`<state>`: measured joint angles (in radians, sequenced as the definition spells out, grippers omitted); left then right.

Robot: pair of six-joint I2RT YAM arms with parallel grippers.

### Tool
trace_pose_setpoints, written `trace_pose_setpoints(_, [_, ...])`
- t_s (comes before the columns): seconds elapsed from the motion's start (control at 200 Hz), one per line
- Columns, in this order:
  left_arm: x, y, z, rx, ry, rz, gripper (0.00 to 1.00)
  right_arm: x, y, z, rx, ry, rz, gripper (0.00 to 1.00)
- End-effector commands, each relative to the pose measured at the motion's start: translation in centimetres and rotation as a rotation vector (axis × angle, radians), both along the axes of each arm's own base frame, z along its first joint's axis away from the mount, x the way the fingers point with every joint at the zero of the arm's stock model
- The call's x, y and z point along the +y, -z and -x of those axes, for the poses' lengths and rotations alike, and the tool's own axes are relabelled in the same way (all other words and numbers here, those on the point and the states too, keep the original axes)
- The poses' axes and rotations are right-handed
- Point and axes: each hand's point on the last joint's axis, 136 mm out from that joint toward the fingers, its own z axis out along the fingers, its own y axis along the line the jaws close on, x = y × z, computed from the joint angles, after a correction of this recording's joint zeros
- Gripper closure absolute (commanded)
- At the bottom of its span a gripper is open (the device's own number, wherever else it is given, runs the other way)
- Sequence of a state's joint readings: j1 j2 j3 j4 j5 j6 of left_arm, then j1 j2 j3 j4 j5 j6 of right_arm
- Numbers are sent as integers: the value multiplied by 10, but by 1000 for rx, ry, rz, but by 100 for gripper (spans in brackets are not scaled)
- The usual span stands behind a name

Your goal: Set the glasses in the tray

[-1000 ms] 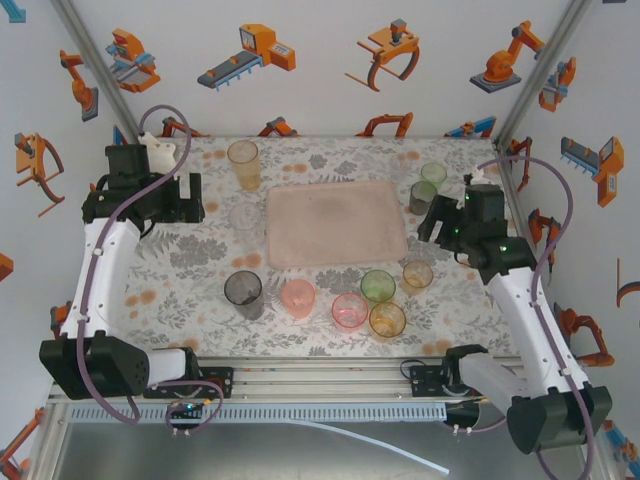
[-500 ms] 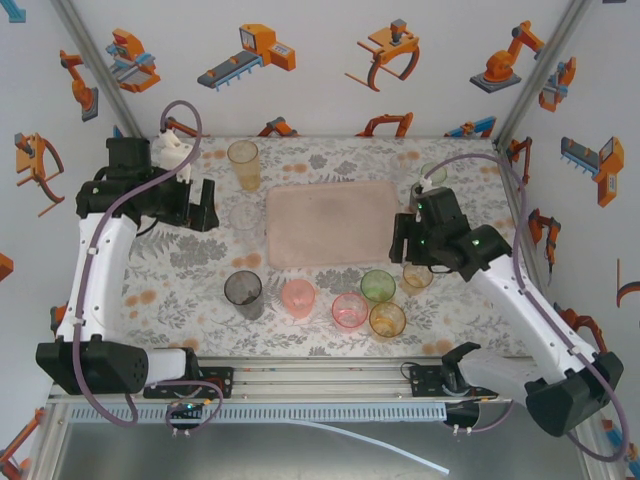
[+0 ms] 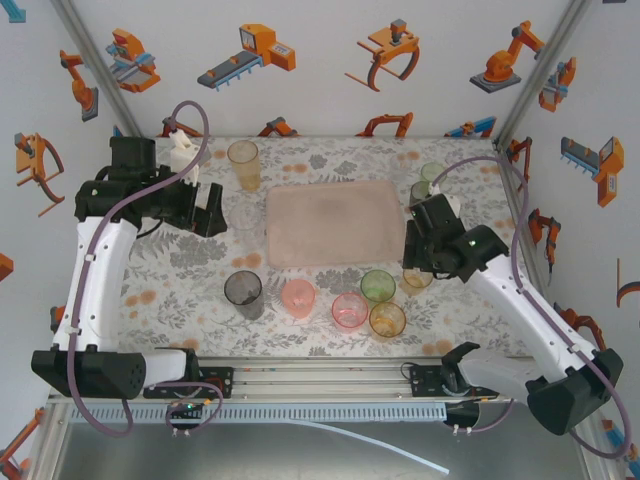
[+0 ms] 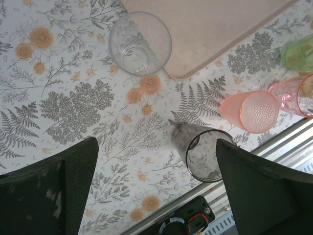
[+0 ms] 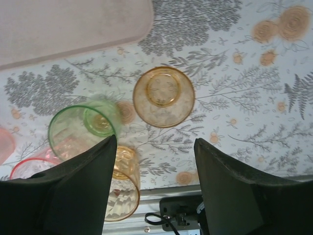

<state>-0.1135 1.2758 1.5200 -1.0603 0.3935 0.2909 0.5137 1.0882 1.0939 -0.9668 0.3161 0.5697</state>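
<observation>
Glasses [image 3: 298, 297] standing loose on the floral table [image 3: 180, 270] around the tray [image 3: 335, 222], none inside yet; left gripper [image 3: 212, 210] spread wide beside a clear tumbler [image 3: 245, 218], right gripper [image 3: 415, 248] parted and empty over a short amber tumbler [image 5: 164, 96], apparently lining up pickups

Both arms lean over the surface [image 3: 180, 285], left tool [image 3: 208, 208] spread wide toward its far left corner, right tool [image 3: 411, 254] part-open near its right edge.
</observation>
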Motion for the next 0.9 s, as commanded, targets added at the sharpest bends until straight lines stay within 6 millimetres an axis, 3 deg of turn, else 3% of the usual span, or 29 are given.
trace_pose_setpoints(0.0, [-8,-8,6,1,18,23,3,-30,-7,-1,-26,112,49,39])
trace_pose_setpoints(0.15, [-10,-18,3,-12,-11,20,3,-49,-3,-8,-45,180,-21,40])
trace_pose_setpoints(0.335, [-7,-30,-3,-33,-39,10,3,-45,7,-13,-22,168,-102,40])
trace_pose_setpoints(0.651, [3,1,-19,32,-119,-36,2,-33,10,-15,-29,129,-159,42])
trace_pose_setpoints(0.896, [7,34,-54,31,-166,-71,3,-30,3,-7,-48,107,-187,42])
